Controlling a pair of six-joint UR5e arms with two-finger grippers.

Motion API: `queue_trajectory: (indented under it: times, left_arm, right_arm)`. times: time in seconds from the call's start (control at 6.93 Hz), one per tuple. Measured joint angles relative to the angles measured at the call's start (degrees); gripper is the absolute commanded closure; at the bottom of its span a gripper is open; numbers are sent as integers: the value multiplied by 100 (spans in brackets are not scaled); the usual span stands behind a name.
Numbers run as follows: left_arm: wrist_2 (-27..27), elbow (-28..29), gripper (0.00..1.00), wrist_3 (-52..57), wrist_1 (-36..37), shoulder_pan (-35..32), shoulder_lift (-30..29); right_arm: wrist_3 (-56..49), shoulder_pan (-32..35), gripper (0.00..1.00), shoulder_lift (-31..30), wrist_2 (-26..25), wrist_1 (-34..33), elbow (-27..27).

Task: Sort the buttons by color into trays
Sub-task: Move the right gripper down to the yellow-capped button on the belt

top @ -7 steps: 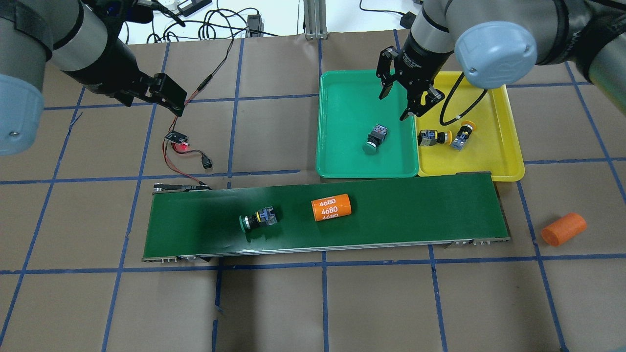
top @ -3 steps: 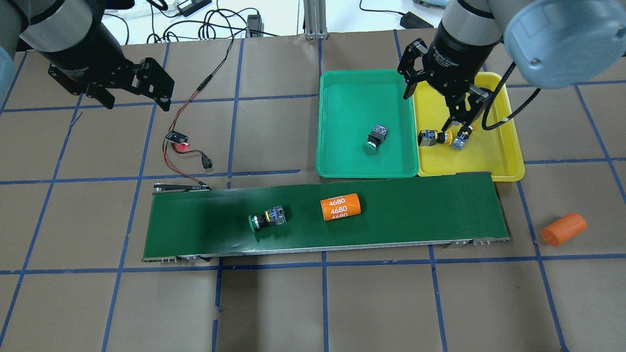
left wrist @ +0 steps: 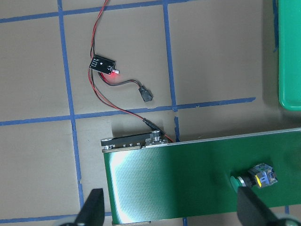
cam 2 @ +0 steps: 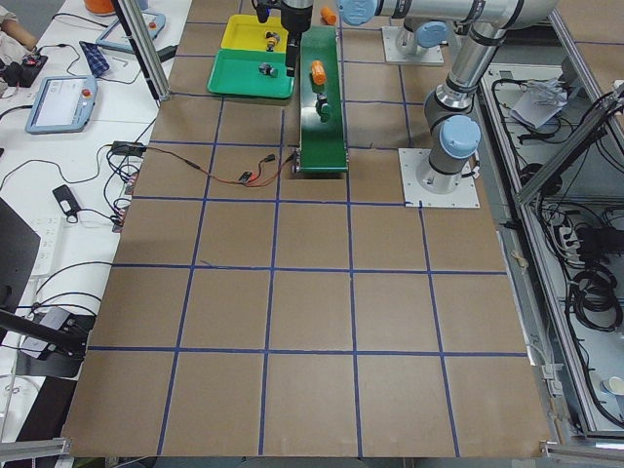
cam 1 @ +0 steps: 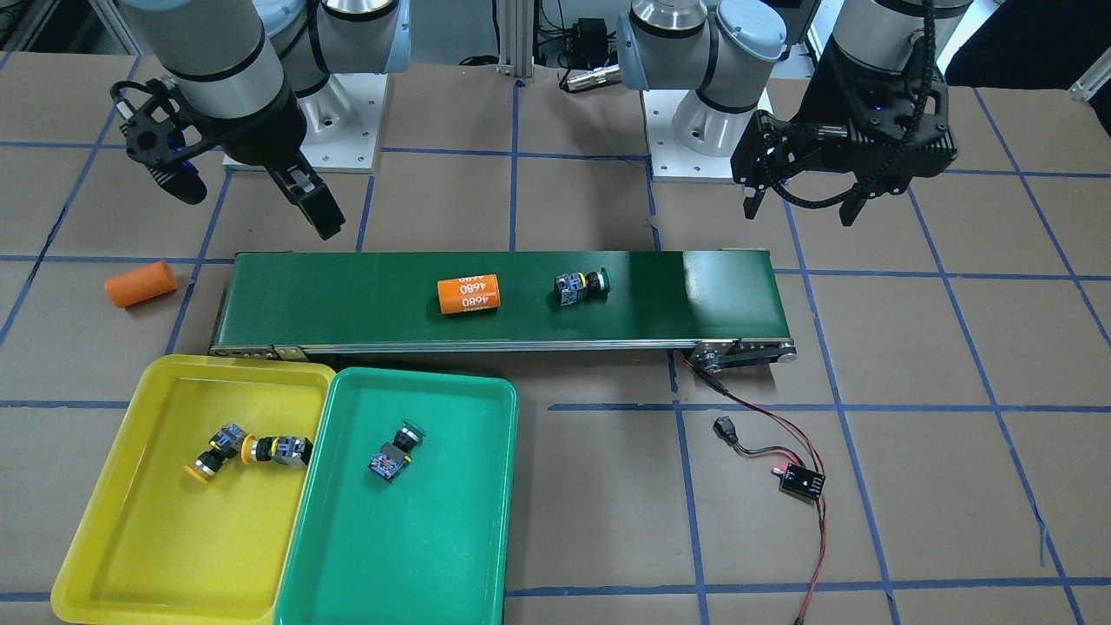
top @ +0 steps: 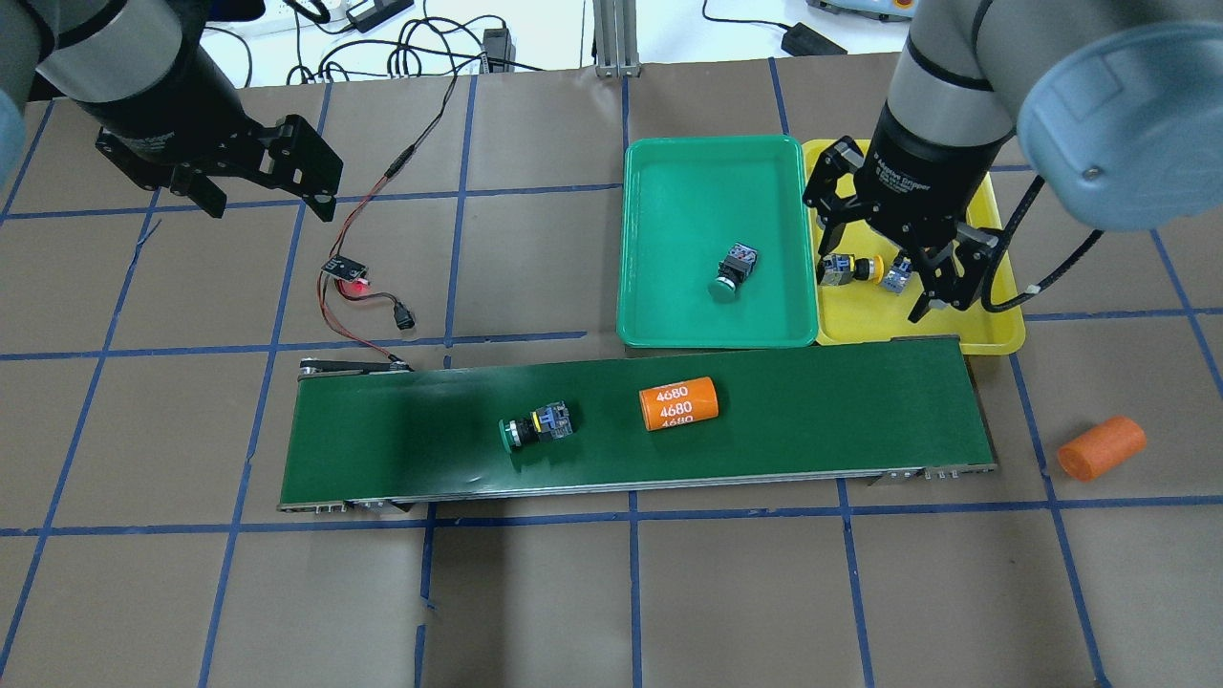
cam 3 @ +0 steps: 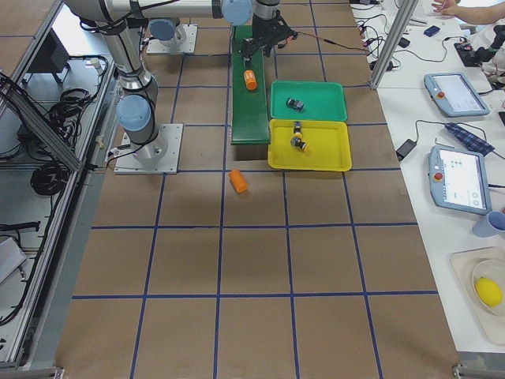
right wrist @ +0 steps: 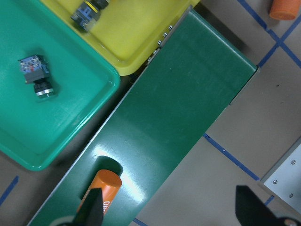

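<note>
The blue-gridded brown tabletop (top: 535, 592) carries a long dark-green conveyor belt (top: 812, 420). On the belt's far side from the robot, a green tray (top: 688, 191) and a yellow tray (top: 994, 330) lie side by side. A loose orange cylinder (top: 1101, 447) and a wired circuit board (top: 344, 269) glowing red also lie there.

The orange cylinder (top: 678, 403) lying on the green belt (top: 382, 449) says 4680 in white numbers, more than once.

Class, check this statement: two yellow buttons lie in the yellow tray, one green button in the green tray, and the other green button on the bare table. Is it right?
Not quite. The other green button lies on the conveyor belt, not on the bare table, as the overhead exterior view shows. The rest stands.
</note>
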Motion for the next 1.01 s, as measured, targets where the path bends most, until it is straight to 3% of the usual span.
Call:
queue_trajectory:
  times: [0.29, 1.01]
  left_arm:
    - [-6, 21, 0, 15, 11, -1, -9]
    - [-22, 59, 0, 21, 6, 8, -11]
  right_arm:
    - [79, 11, 0, -16, 153, -313, 414]
    - [277, 27, 0, 5, 800, -373, 589]
